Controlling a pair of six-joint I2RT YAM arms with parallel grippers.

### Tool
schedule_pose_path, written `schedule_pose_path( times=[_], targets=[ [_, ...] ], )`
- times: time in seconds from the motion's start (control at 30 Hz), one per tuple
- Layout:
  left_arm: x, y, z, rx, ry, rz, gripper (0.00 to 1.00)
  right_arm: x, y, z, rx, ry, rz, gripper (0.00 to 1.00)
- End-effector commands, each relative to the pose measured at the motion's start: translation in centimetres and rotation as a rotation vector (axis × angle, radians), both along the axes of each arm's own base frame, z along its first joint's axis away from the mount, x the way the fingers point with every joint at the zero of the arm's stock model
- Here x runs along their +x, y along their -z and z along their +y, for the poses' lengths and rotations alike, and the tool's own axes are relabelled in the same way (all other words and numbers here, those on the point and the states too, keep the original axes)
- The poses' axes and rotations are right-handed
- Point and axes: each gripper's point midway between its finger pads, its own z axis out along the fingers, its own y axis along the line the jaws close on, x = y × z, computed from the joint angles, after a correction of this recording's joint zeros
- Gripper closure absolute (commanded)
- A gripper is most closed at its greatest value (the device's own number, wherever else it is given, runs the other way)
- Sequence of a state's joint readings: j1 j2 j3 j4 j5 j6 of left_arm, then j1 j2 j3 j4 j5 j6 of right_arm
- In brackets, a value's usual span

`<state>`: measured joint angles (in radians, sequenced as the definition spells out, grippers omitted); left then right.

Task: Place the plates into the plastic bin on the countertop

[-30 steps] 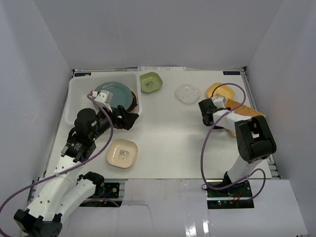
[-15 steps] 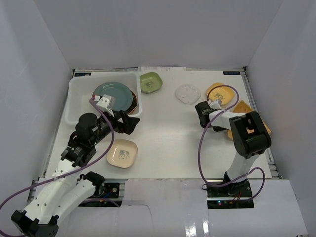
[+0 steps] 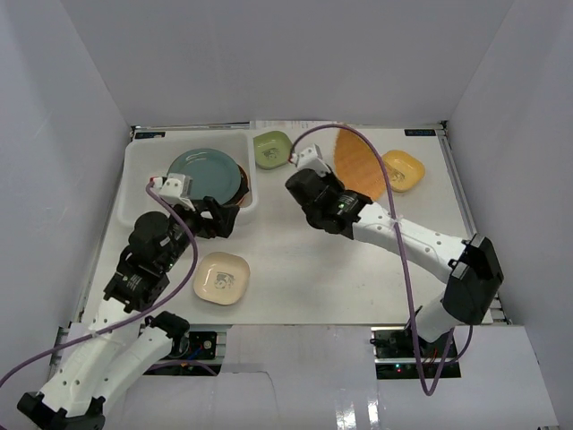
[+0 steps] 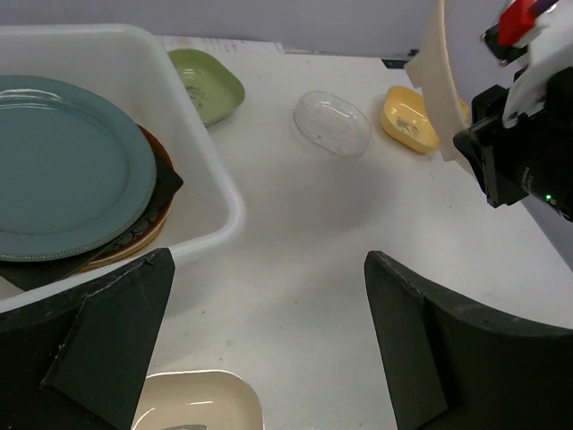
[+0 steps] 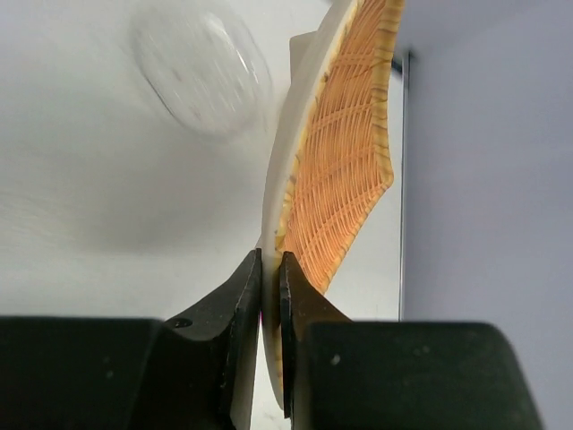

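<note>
**A:** The overhead view?

**B:** Fixed high behind both arm bases and tilted down, far enough back to take in the whole flat white countertop [image 3: 295, 269].

**A:** Left wrist?

**B:** Low and close, facing the far right across the translucent white plastic bin [image 4: 192, 116]. The bin, small green square dish [image 4: 208, 82] and small yellow square dish [image 4: 410, 119] also appear from overhead.

**A:** Right wrist?

**B:** Tightest of all, edge-on against the tan fan-shaped plate [image 5: 345, 170]. The clear small dish [image 5: 201, 67] beyond it also appears in the left wrist view.
</note>
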<state>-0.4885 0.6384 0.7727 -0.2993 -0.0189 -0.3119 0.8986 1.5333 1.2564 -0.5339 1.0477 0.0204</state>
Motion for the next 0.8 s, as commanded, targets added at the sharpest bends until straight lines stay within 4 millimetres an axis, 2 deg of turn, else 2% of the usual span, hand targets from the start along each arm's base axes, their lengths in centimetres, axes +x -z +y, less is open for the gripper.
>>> schedule_pose_path(
  times=[0.0, 0.03, 0.07, 0.1, 0.13, 0.17, 0.2, 0.23, 0.27, 0.3, 0.33, 0.37, 0.4, 0.43, 0.47, 0.5, 0.53, 0.57, 0.6, 0.63, 0.67, 0.7, 0.73, 0.77],
  targets=[
    [-0.1, -1.7, 2.5, -0.032, -0.131, -0.054, 0.02, 1.5, -8.6, 7.3, -0.001, -0.174, -0.207, 0.92],
    [0.0, -2.1, 3.4, -0.037, -0.175, -0.066, 0.02, 2.5, -10.6, 10.1, 0.008, -0.239, -0.263, 0.92],
    [0.0, -2.7, 3.9, -0.049, -0.203, -0.080, 0.02, 2.8, -11.3, 11.9, 0.016, -0.290, -0.285, 0.92],
    [-0.4, -4.1, 4.5, -0.085, -0.229, -0.099, 0.02, 2.7, -11.7, 14.6, 0.034, -0.377, -0.299, 0.92],
    [-0.6, -5.1, 5.4, -0.105, -0.271, -0.116, 0.02, 2.8, -13.3, 16.6, 0.056, -0.428, -0.334, 0.92],
    [-0.9, -6.0, 5.7, -0.124, -0.283, -0.133, 0.02, 3.3, -13.1, 19.0, 0.027, -0.481, -0.362, 0.92],
    [-1.3, -7.1, 6.2, -0.154, -0.297, -0.150, 0.02, 3.1, -13.3, 21.4, 0.040, -0.562, -0.373, 0.92],
    [-2.3, -9.2, 7.0, -0.201, -0.313, -0.197, 0.02, 3.2, -14.3, 23.0, 0.064, -0.612, -0.397, 0.92],
    [-2.9, -10.2, 7.6, -0.228, -0.324, -0.223, 0.02, 3.4, -13.8, 24.8, 0.079, -0.657, -0.414, 0.92],
    [-4.2, -12.3, 8.4, -0.282, -0.328, -0.278, 0.02, 3.3, -13.7, 26.7, 0.107, -0.740, -0.421, 0.92],
    [-4.8, -13.1, 9.0, -0.308, -0.345, -0.305, 0.02, 3.3, -12.9, 28.1, 0.111, -0.789, -0.420, 0.92],
    [-5.6, -14.2, 9.6, -0.342, -0.351, -0.344, 0.02, 2.8, -13.3, 29.9, 0.152, -0.871, -0.449, 0.92],
    [-6.3, -14.9, 10.2, -0.369, -0.356, -0.374, 0.02, 2.8, -12.9, 30.8, 0.161, -0.905, -0.452, 0.92],
    [-7.6, -15.7, 11.0, -0.402, -0.362, -0.416, 0.02, 3.0, -11.2, 32.1, 0.151, -0.937, -0.434, 0.92],
    [-8.2, -16.4, 11.6, -0.428, -0.373, -0.450, 0.02, 2.9, -11.7, 33.5, 0.168, -0.989, -0.449, 0.92],
    [-8.7, -16.7, 12.0, -0.440, -0.376, -0.470, 0.02, 2.9, -11.1, 34.5, 0.162, -1.017, -0.441, 0.92],
    [-9.2, -16.9, 12.4, -0.449, -0.381, -0.489, 0.02, 3.3, -8.3, 36.0, 0.130, -1.045, -0.398, 0.92],
    [-9.2, -16.8, 12.5, -0.449, -0.387, -0.491, 0.02, 3.4, -9.9, 37.1, 0.149, -1.060, -0.429, 0.92],
    [-9.1, -16.8, 12.5, -0.442, -0.389, -0.486, 0.02, 3.4, -9.1, 38.0, 0.143, -1.093, -0.408, 0.92],
    [-8.8, -16.4, 12.3, -0.426, -0.390, -0.471, 0.02, 3.8, -6.8, 39.2, 0.128, -1.109, -0.380, 0.92],
    [-8.6, -16.2, 12.1, -0.419, -0.385, -0.464, 0.02, 3.9, -6.4, 39.8, 0.126, -1.121, -0.379, 0.92],
    [-8.5, -16.0, 11.8, -0.412, -0.376, -0.459, 0.02, 3.9, -7.0, 40.5, 0.133, -1.143, -0.389, 0.92],
    [-8.2, -15.7, 11.6, -0.405, -0.373, -0.452, 0.02, 4.1, -5.1, 41.3, 0.116, -1.155, -0.360, 0.92],
    [-7.9, -15.3, 11.3, -0.399, -0.363, -0.442, 0.02, 4.3, -5.2, 41.5, 0.110, -1.149, -0.367, 0.92]
  ],
)
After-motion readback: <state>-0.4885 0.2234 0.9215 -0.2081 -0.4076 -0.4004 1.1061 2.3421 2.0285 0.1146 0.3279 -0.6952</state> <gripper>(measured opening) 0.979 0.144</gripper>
